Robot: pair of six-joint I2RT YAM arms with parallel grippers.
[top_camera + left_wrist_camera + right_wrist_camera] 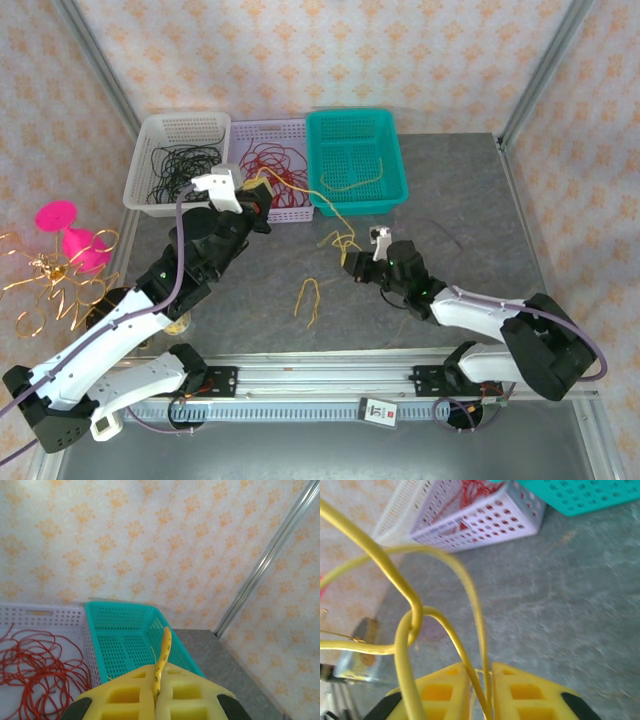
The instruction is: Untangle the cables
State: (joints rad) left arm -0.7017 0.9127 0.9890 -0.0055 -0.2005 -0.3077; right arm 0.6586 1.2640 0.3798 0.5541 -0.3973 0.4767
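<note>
Strands of yellow cable (370, 550) run through the narrow gap of the right claw (483, 680), whose pads are closing on them. Just past the fingertips they cross in a loose knot (414, 622). The left claw (155, 682) is clamped tight on a second yellow cable, tangled with the first, and a short stub pokes out past its pads toward the teal basket (125, 630).

From above, the cables' long axis runs from the right claw, low over the middle of the table (450, 200), toward 10 o'clock and up to the left claw. That claw hangs at the front of the lavender basket (270, 124), where the red cables (275, 165) lie. The knot sits just at the right claw's 12 o'clock, well apart from the left claw, so the right arm is the nearer one to work it.

The coming move likely turns on this line. Drawing the claws apart along the 10-to-4 o'clock axis would probably cinch the crossing, while slack fed toward the knot should let the loop open. A separate yellow piece (310, 300) lies on the table at about 8 o'clock from the right claw, touching neither claw.
</note>
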